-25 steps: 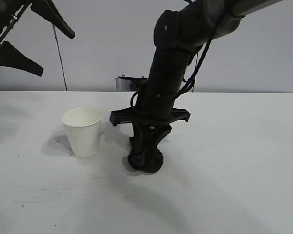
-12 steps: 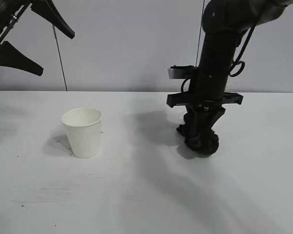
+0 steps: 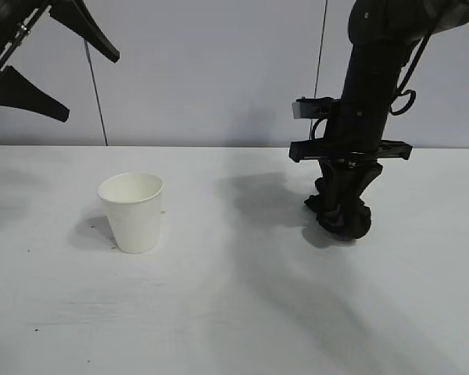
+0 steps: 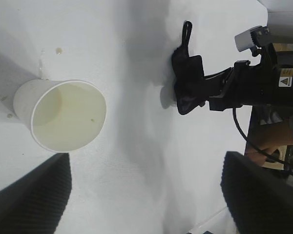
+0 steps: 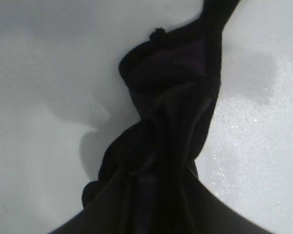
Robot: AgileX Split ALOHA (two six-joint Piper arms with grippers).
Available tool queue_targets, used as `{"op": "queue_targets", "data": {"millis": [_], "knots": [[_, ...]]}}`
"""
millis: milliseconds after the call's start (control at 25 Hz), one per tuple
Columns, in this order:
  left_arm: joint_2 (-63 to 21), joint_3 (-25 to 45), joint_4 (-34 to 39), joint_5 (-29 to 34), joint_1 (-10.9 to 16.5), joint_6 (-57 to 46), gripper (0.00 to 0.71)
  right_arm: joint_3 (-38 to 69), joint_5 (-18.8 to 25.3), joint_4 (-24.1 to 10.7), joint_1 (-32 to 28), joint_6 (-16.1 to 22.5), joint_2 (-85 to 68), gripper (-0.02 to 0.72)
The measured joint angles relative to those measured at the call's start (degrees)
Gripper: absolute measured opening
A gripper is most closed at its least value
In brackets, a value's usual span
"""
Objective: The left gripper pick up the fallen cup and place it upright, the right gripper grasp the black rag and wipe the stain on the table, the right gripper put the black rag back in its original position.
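White paper cup (image 3: 132,211) stands upright on the table (image 3: 234,312), at about 9 o'clock from my right gripper (image 3: 342,219). That gripper points straight down, fingers clenched on the black rag (image 3: 345,221), whose bunched lower end touches the table (purple folds show in the right wrist view). No stain visible where I look in the exterior view. Left gripper (image 3: 62,74) hangs high at 10 o'clock from the cup, fingers spread wide, holding nothing.
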Motion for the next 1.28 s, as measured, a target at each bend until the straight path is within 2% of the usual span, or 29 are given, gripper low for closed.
{"op": "queue_targets", "data": {"millis": [200, 360, 440, 560, 720, 920, 1000, 1080, 1280], "knots": [[0.0, 0.0, 0.0, -0.1, 0.0, 0.0, 0.603, 0.0, 0.0, 2.2, 0.0, -0.1, 0.0, 0.124], [0.0, 0.0, 0.0, -0.1, 0.0, 0.0, 0.603, 0.0, 0.0, 4.8, 0.0, -2.3, 0.0, 0.13], [0.0, 0.0, 0.0, -0.1, 0.0, 0.0, 0.603, 0.0, 0.0, 6.4, 0.0, -4.0, 0.0, 0.181], [0.0, 0.0, 0.0, -0.1, 0.0, 0.0, 0.603, 0.0, 0.0, 8.5, 0.0, -5.0, 0.0, 0.322], [0.0, 0.0, 0.0, -0.1, 0.0, 0.0, 0.603, 0.0, 0.0, 8.1, 0.0, -4.6, -0.4, 0.493], [0.0, 0.0, 0.1, -0.1, 0.0, 0.0, 0.603, 0.0, 0.1, 8.0, 0.0, -3.8, -3.2, 0.536], [0.0, 0.0, 0.1, -0.1, 0.0, 0.0, 0.603, 0.0, 0.1, 10.3, 0.0, -3.7, -5.1, 0.538], [0.0, 0.0, 0.1, -0.1, 0.0, 0.1, 0.603, -0.1, 0.2, 14.1, 0.0, -3.9, -6.6, 0.55], [0.0, 0.0, 0.1, -0.1, 0.0, 1.9, 0.603, -1.4, 0.2, 27.8, -0.9, -5.5, -7.5, 0.61]]}}
